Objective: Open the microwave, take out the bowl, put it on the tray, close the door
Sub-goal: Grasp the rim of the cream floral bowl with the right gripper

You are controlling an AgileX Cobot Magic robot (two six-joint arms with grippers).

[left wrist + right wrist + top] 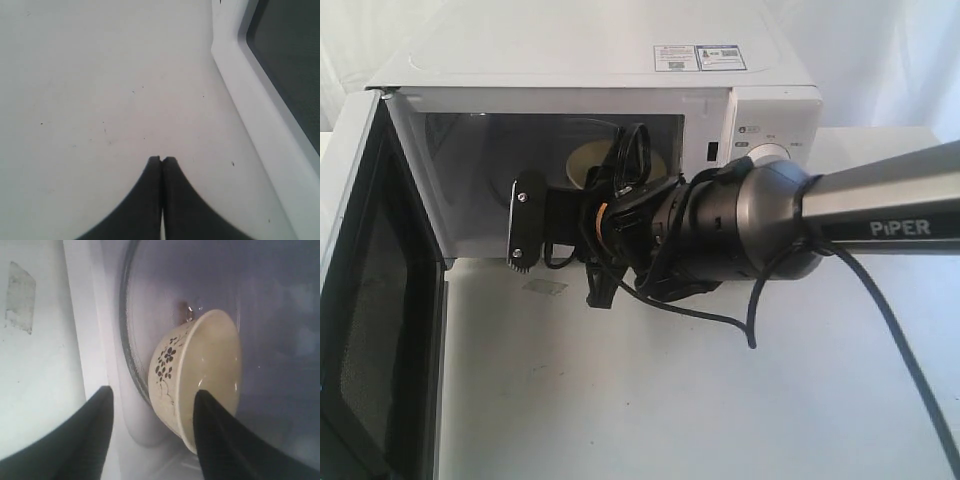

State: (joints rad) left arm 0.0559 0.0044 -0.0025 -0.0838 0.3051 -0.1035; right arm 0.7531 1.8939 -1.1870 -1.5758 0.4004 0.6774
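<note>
With the right claw (152,392) spread open and lined up with the near wall of the bowl (210,370) inside the microwave (570,50), a shallow pinch on that glossy rim could let it slip or tip, while the left claw (161,160) sits clenched over the desk (75,75).

The microwave (590,60) is white, with a white round knob (775,155) and pale labels (700,57) printed in dark ink on top. Its door (370,330) has a white frame around a dark, finely meshed window. Just ahead of the right tool (155,435), whose fingers (95,430) are black, the bowl (215,360) is glossy cream inside, with dark flower sprigs outside. The arm (890,205) behind that tool is silver-grey with white "PiPER" lettering and black cables (880,320). The left tool (161,160) is black. The worktop (100,100) beneath it is off-white, flecked with tiny dark specks.
</note>
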